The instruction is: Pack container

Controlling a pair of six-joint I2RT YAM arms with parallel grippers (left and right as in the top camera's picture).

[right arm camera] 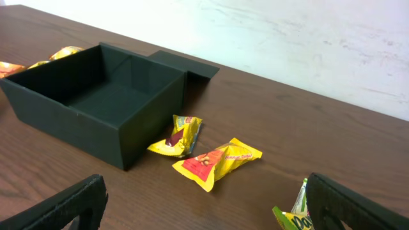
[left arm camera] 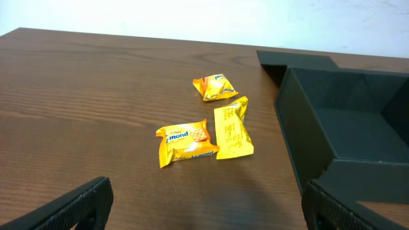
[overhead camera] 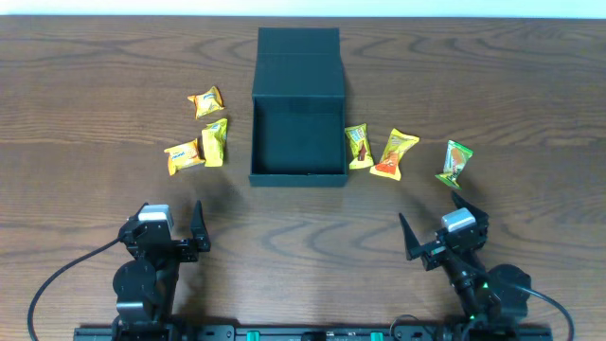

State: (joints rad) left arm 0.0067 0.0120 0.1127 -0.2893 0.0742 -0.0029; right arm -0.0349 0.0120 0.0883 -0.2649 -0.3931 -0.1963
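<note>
1. Container (overhead camera: 298, 177): a dark teal-black square box sitting at 12 o'clock from the centre of the wooden table (overhead camera: 85, 76), close to the far edge. Its opening faces up.
2. Lid flap (overhead camera: 298, 47): folded back flat at the container's 12 o'clock, still joined to the back wall.
3. Left gripper (overhead camera: 166, 230): at 7 o'clock of the container and well apart from it. Its jaws are spread wide and hold nothing.
4. Right gripper (overhead camera: 429, 210): at 5 o'clock of the container and well apart from it. Its jaws are also spread wide and hold nothing.
5. Orange-yellow packet (overhead camera: 205, 101): at 10 o'clock of the container, near it, lying alone.
6. Plain yellow packet (overhead camera: 216, 142): at 9 o'clock of the container, near the left wall but not touching it.
7. Almond packet (overhead camera: 184, 155): orange-yellow, at 8 o'clock of the plain yellow packet, with their edges touching.
8. Yellow-and-brown packet (overhead camera: 359, 147): at 3 o'clock of the container, against the right wall near the front corner.
9. Yellow-and-red packet (overhead camera: 395, 153): at 3 o'clock of the yellow-and-brown packet, just beside it but apart.
10. Green packet (overhead camera: 454, 163): at 3 o'clock of the yellow-and-red packet, apart from it. It lies near the right gripper, at its 12 o'clock.
</note>
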